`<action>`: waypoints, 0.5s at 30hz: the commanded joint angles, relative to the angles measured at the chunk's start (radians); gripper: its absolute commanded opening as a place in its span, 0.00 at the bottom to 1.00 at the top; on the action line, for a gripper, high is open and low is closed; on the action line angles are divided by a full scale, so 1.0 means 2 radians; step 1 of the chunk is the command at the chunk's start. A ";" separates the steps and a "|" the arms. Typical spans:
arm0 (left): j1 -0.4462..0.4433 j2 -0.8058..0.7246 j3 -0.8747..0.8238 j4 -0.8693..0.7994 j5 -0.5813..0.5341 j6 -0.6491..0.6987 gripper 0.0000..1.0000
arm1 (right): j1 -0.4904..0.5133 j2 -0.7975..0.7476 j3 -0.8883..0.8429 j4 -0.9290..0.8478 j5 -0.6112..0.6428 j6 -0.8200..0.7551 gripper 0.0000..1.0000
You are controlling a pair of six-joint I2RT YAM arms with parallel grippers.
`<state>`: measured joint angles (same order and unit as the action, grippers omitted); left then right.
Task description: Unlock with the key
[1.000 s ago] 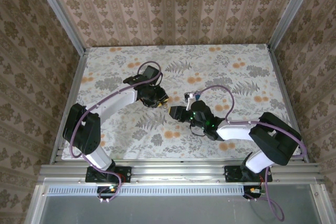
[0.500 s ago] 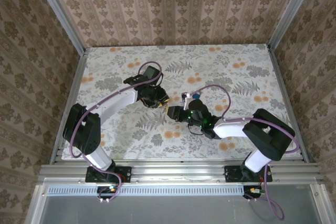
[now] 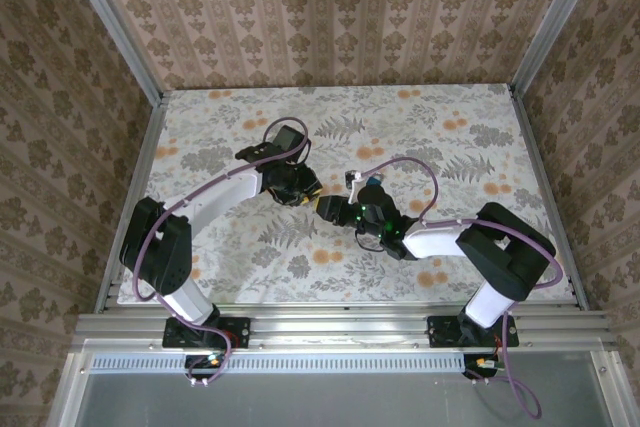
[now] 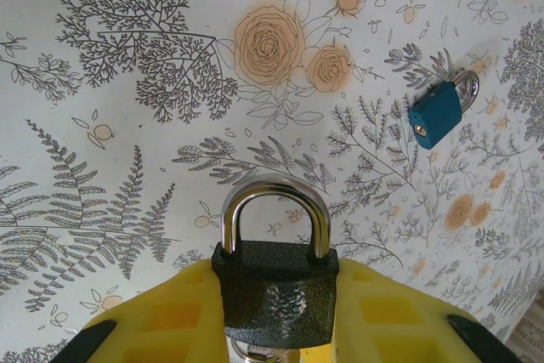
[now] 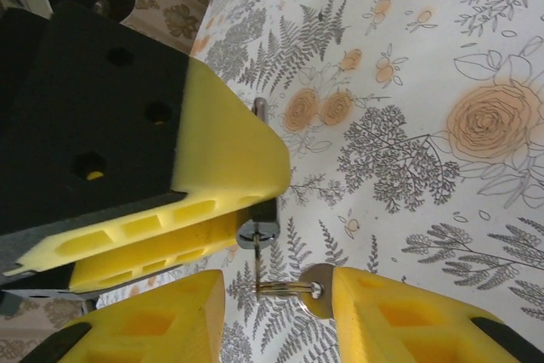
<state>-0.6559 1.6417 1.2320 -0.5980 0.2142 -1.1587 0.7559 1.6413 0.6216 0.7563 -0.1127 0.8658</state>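
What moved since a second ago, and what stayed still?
The right gripper slid left and a little farther up the table, closing in on the left gripper, and its elbow swung in too. Its open fingers now flank the key. I see no grab or release. The left gripper stayed put, clamped on the dark padlock. The small blue padlock kept its spot.

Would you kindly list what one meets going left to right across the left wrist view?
Yellow finger pad, dark grey padlock with a silver shackle, small blue padlock with a silver shackle.
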 commanded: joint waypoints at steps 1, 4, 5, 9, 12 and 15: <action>-0.004 -0.009 0.006 -0.003 0.006 0.007 0.24 | -0.003 0.010 0.012 0.016 -0.009 0.006 0.38; -0.004 -0.009 0.006 -0.002 0.006 0.006 0.24 | -0.006 0.019 0.011 0.025 -0.017 0.015 0.34; -0.004 -0.009 0.006 -0.001 0.006 0.006 0.24 | -0.007 0.022 0.012 0.026 -0.019 0.016 0.33; -0.004 -0.010 0.006 -0.002 0.006 0.006 0.24 | -0.007 0.028 0.010 0.037 -0.022 0.023 0.26; -0.004 -0.011 0.004 -0.001 0.008 0.006 0.24 | -0.008 0.029 0.013 0.037 -0.024 0.022 0.20; -0.006 -0.011 0.003 0.000 0.009 0.005 0.24 | -0.010 0.031 0.017 0.036 -0.026 0.021 0.13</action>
<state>-0.6552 1.6417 1.2320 -0.5957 0.2092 -1.1587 0.7452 1.6844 0.6285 0.8097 -0.1638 0.9024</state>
